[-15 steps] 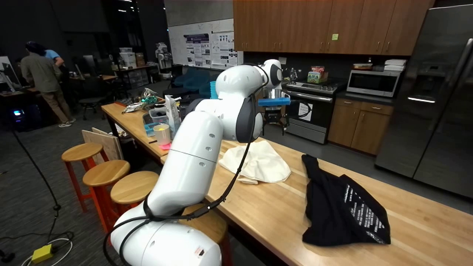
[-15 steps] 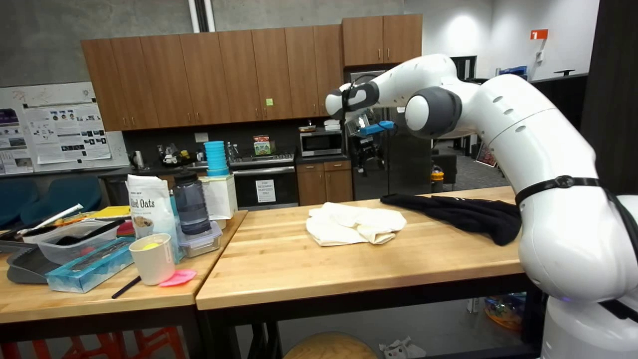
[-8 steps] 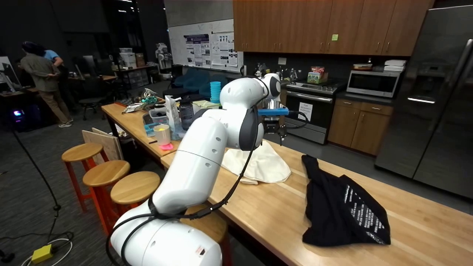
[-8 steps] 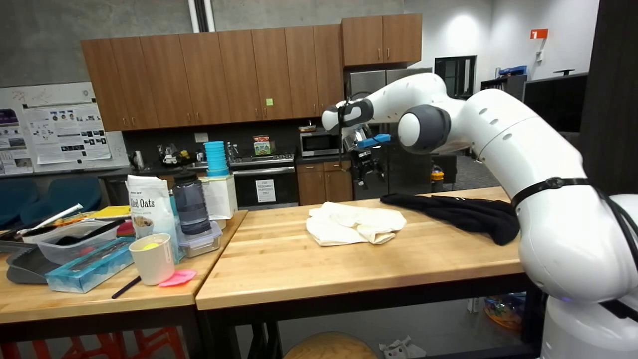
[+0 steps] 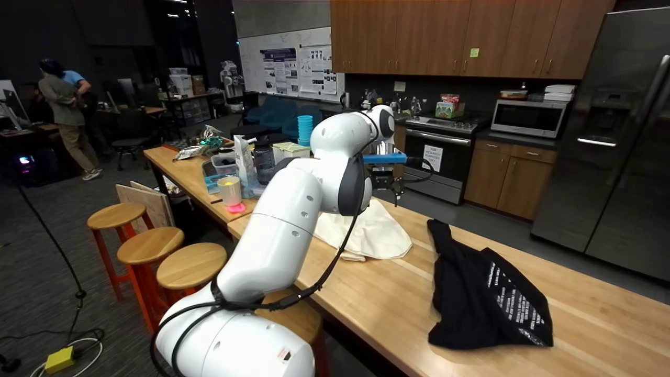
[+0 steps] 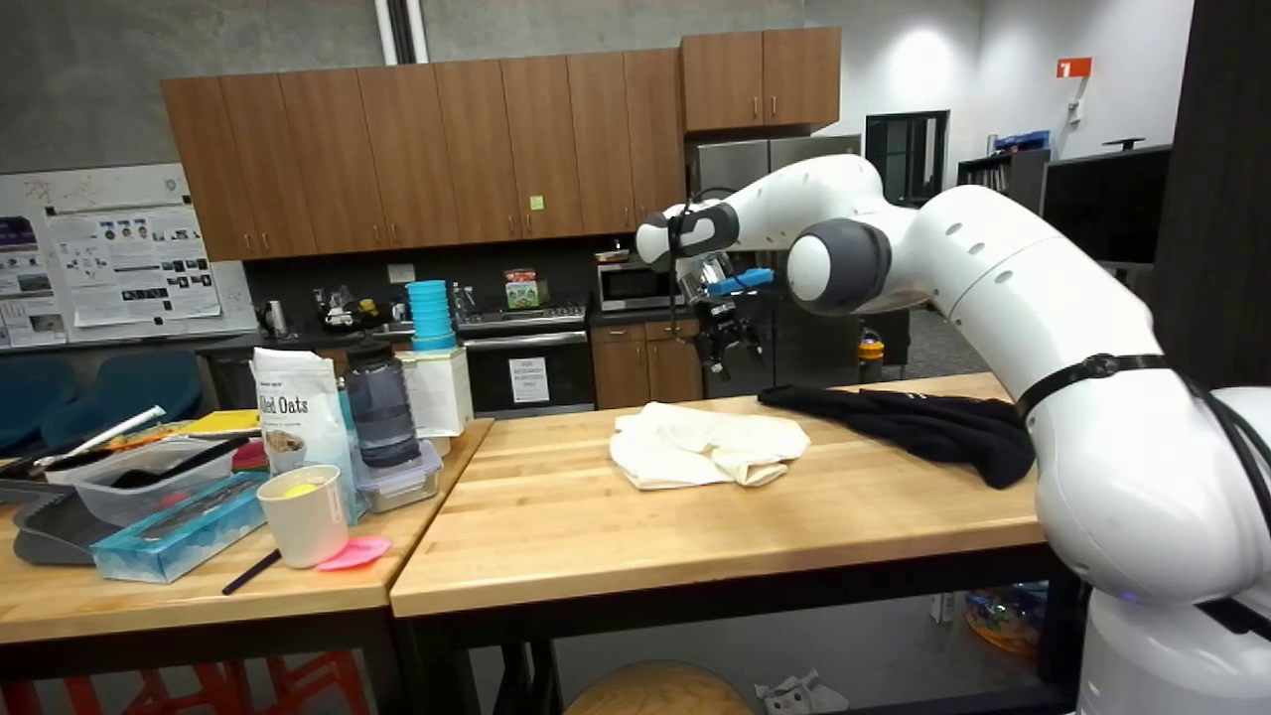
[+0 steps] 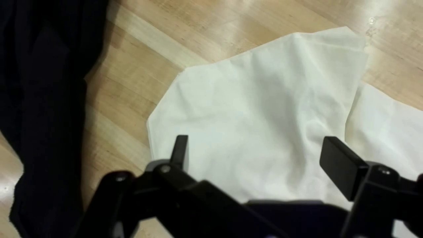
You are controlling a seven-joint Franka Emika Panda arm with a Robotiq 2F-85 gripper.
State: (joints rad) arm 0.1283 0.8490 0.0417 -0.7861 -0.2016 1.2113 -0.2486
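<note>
Gripper [image 7: 253,150] hangs above white cloth [image 7: 231,115], centre of wrist view, jaws apart, empty. Cloth rumpled, I judge, because it lies slack on the table [image 7: 132,82]; black garment [image 7: 53,99] at frame left.

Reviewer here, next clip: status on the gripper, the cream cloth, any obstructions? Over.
Gripper open, holding nothing, hovers above cream cloth. Cloth rumpled on table, untouched. Black garment alongside, apart from cloth, not between them.

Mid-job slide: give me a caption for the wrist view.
Open black two-finger gripper above rumpled cream fabric, with black cloth alongside on a pale wooden tabletop.
</note>
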